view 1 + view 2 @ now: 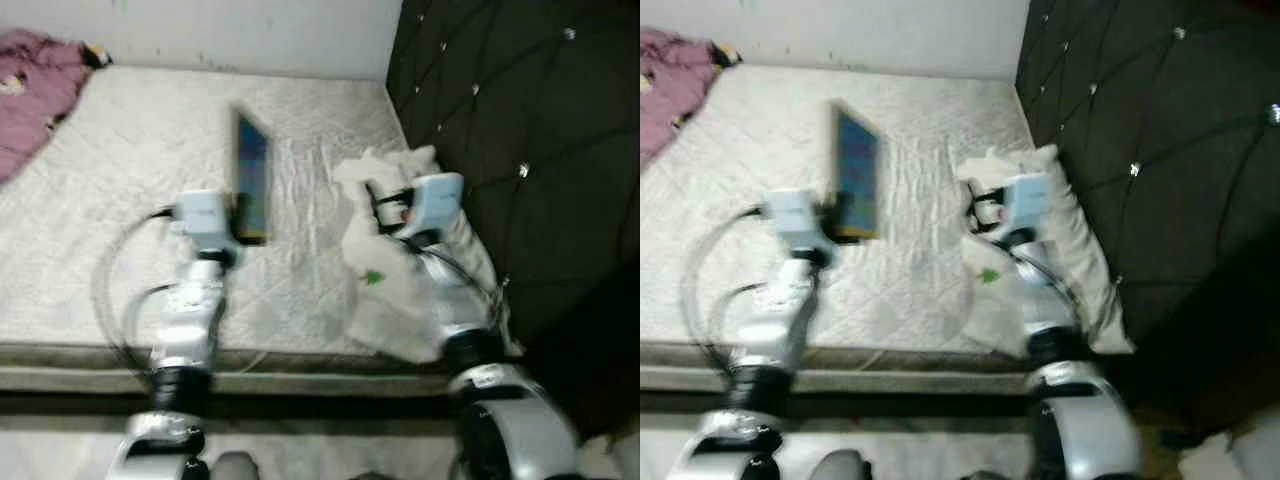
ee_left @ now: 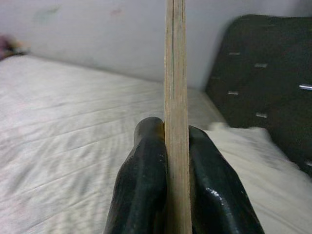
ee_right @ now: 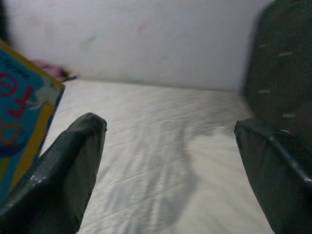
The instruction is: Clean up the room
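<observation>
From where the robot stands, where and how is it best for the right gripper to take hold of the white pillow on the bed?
Probably the near corner of the white pillow, coming from above. The pillow lies flat on the mattress against the dark headboard, so its right side is blocked. The right gripper is already open over it. The left gripper is shut on the book.

L end effector [image 2: 176, 161] clamped on thin board edge; R end effector [image 3: 170, 161] spread wide, both arms fwd.

The book [image 3: 27, 102] in the left gripper has large red letters on its blue and yellow cover, but they are too cut off to read.
</observation>
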Robot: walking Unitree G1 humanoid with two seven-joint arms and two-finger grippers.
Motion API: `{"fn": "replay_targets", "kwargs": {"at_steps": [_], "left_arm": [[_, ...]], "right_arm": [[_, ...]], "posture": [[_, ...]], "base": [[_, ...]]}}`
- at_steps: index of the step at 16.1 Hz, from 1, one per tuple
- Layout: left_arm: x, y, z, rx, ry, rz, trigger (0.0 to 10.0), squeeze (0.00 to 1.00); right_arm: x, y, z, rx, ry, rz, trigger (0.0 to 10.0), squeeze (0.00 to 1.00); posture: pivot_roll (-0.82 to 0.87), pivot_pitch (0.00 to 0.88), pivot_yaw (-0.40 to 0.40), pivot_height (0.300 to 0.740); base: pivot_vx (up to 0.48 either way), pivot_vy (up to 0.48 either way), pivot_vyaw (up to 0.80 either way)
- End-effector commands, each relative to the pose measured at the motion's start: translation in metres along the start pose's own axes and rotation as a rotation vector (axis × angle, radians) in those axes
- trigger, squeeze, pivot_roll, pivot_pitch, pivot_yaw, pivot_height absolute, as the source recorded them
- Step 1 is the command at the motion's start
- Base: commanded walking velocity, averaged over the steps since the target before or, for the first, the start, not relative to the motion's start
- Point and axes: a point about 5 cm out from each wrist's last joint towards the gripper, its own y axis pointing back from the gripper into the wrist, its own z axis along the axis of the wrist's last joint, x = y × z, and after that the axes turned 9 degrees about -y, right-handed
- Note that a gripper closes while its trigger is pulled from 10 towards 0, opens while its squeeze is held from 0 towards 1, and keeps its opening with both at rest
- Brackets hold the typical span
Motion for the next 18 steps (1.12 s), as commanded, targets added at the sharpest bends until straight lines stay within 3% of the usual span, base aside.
{"fn": "replay_targets", "kwargs": {"at_steps": [1,6,14,18], "left_arm": [[-0.0031,-0.0039,0.0091,-0.031,0.012,0.000,10.0,0.00],[-0.0042,-0.0054,0.0087,-0.023,0.029,0.007,10.0,0.00],[-0.0061,-0.0056,0.0101,-0.031,0.031,-0.010,10.0,0.00],[-0.0077,-0.0043,0.0136,-0.065,0.027,-0.027,10.0,0.00]], "right_arm": [[-0.0038,-0.0008,0.0027,-0.005,0.005,-0.013,10.0,0.00],[-0.0041,-0.0008,0.0023,-0.002,0.002,-0.013,10.0,0.00],[-0.0043,-0.0008,0.0016,0.002,0.002,-0.014,10.0,0.00],[-0.0041,-0.0007,0.0014,0.004,0.003,-0.011,10.0,0.00]], "posture": [[0.03,0.000,-0.057,0.740],[0.03,0.000,-0.057,0.740],[0.03,0.000,-0.057,0.740],[0.03,0.000,-0.059,0.740]], "base": [[0.000,0.000,0.00],[0.000,0.000,0.00],[0.000,0.461,0.00],[0.000,0.000,0.00]]}}
